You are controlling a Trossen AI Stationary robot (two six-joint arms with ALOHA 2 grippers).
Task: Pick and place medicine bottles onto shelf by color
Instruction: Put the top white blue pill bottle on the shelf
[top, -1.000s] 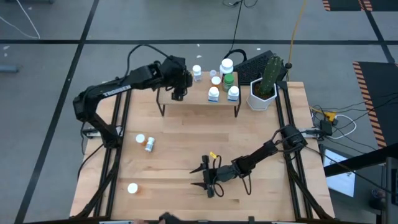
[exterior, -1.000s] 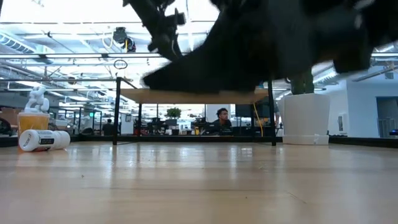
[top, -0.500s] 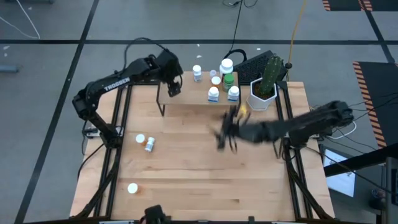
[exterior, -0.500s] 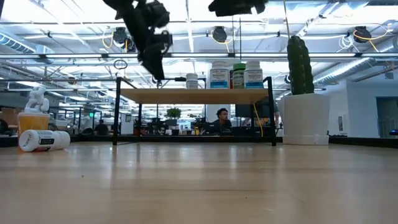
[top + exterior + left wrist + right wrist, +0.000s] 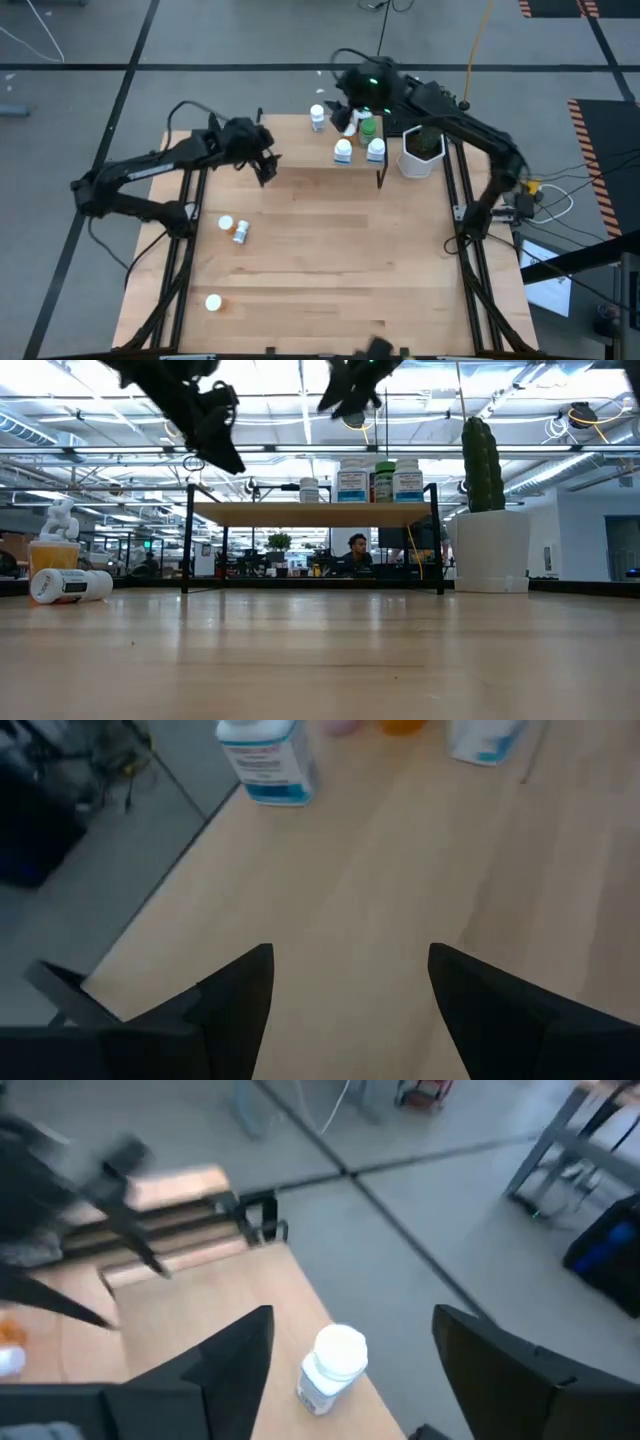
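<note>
Right gripper [image 5: 345, 112] hovering over shelf [image 5: 300, 158] back edge, jaws spread, gripping nothing; white-capped bottle [image 5: 330, 1368] standing on shelf just ahead of it. Left gripper [image 5: 268, 166] hanging off shelf's left end, jaws spread, empty. Bottle cluster [image 5: 358, 140] sitting on shelf's right half. Loose bottles [image 5: 232, 228] lying on table well in front of shelf.
</note>
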